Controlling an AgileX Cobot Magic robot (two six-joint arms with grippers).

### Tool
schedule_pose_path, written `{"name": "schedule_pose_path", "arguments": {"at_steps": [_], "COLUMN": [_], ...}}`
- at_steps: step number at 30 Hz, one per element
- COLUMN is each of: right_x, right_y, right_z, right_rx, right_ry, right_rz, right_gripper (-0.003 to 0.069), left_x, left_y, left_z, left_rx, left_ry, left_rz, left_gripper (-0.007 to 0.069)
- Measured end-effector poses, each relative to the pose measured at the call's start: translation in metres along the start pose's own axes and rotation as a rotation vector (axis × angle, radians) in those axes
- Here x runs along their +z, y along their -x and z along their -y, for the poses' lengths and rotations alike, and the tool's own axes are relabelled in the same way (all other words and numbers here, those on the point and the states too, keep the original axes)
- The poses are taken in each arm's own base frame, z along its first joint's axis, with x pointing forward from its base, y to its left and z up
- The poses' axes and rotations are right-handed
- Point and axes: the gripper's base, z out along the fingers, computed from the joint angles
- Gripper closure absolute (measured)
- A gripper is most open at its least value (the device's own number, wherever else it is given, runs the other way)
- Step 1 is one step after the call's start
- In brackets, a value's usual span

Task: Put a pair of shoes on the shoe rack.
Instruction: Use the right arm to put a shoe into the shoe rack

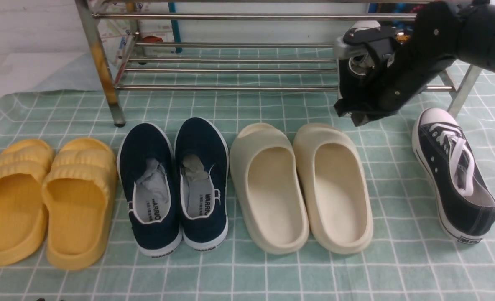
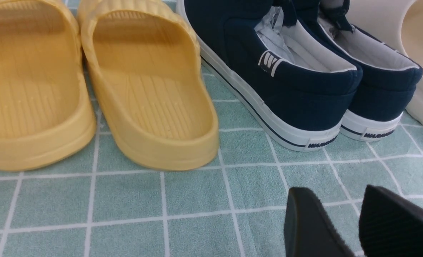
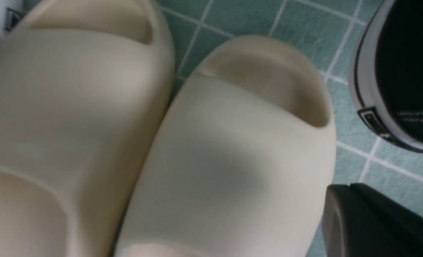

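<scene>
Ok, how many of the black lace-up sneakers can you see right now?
2. The black lace-up sneaker sits right of the cream slides, in front of the shoe rack's right leg. Its mate is partly visible; the right arm is hiding the rest.

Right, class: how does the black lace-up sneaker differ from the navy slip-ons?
The black sneaker has white laces and a white toe cap; the navy slip-ons have neither. The sneaker lies alone, at a slant; the slip-ons stand paired, side by side. Both have white soles and rest on the green checked cloth.
</scene>
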Motion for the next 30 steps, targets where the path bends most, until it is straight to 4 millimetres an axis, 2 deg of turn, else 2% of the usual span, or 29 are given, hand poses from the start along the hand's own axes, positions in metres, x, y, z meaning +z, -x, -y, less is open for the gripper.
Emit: {"name": "schedule_pose_path", "arguments": {"at_steps": [6,12,16,17,20,23,24,27,30], "right_x": [0.0,-0.013,-0.019,-0.018,-0.017,-0.01,-0.01,0.009,0.014], "right_y": [0.004,0.005,-0.003,-0.004,0.0,0.008,0.008,0.006,0.005], "right_z": [0.02,0.019,0.006,-0.004,-0.033,-0.044,-0.043,-0.025,-0.012], "right_rx": [0.08,0.113,0.128,0.087,-0.027,-0.076,-0.077,-0.081,-0.06], "right_ry": [-0.118,-0.115,-0.056,-0.019,0.043,0.032,0.029,-0.073,-0.135], "right_rz": [0.058,0.064,-0.037,-0.056,-0.002,0.092,0.097,0.072,0.062], "right_gripper": [0.0621,0.0621,0.0621,0.0621,0.0624,0.0654,0.0655,0.066,0.066], "left_x": [0.0,0.0,0.0,0.0,0.0,0.0,0.0,0.0,0.0], "left_y": [0.0,0.0,0.0,0.0,0.0,0.0,0.0,0.0,0.0], "left_z": [0.0,0.0,0.0,0.0,0.0,0.0,0.0,0.0,0.0], "left_rx": [0.0,0.0,0.0,0.0,0.0,0.0,0.0,0.0,0.0], "left_ry": [0.0,0.0,0.0,0.0,0.0,0.0,0.0,0.0,0.0], "left_rz": [0.0,0.0,0.0,0.0,0.0,0.0,0.0,0.0,0.0], "left_gripper": [0.0386,0.0386,0.0386,0.0386,0.0386,0.0386,0.0386,0.0386,0.0386]}}
